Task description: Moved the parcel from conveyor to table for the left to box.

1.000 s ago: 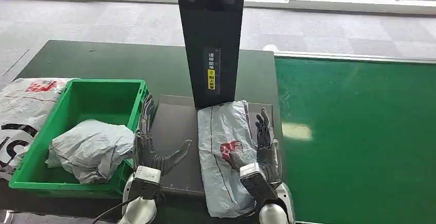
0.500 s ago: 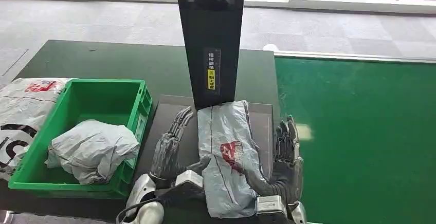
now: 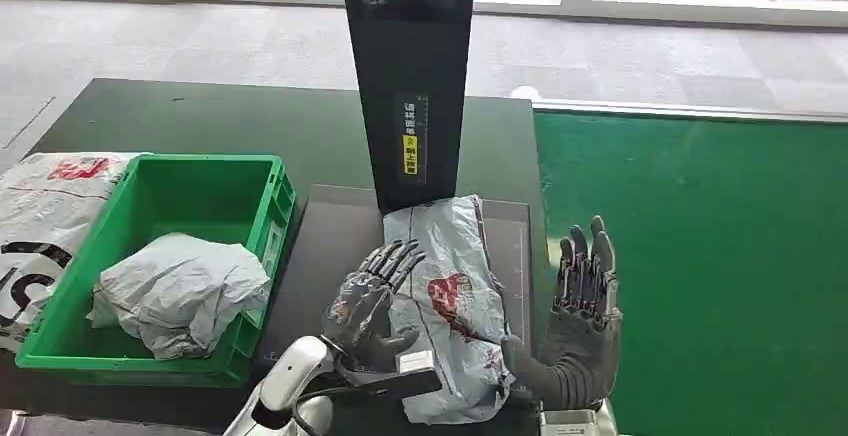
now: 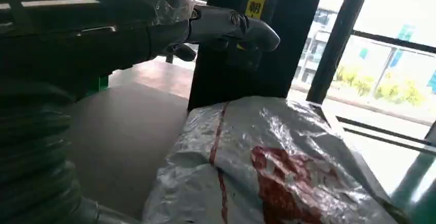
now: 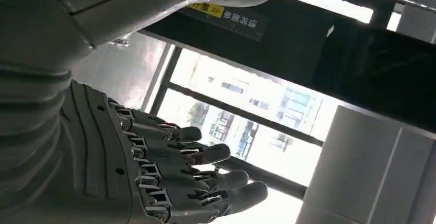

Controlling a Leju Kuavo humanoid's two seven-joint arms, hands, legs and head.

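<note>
Parcel [image 3: 455, 306] lay on our table [image 3: 330, 246]; left hand [image 3: 368, 301] moving above its left edge, fingers spread; right hand [image 3: 583, 316] empty, splayed.

Crinkled glossy plastic parcel [image 3: 452, 306], smooth green plastic crate [image 3: 205, 176], matt dark table [image 3: 230, 121], glossy black post [image 3: 410, 56]

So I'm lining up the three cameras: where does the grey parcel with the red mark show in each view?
Head view: the grey parcel lies low in the middle, on the dark tray, between the two hands.
Left wrist view: the parcel takes up the lower right, red mark facing the camera.
Right wrist view: not in it.
Shared landmark: the black post with its yellow label, seen in all three.
</note>
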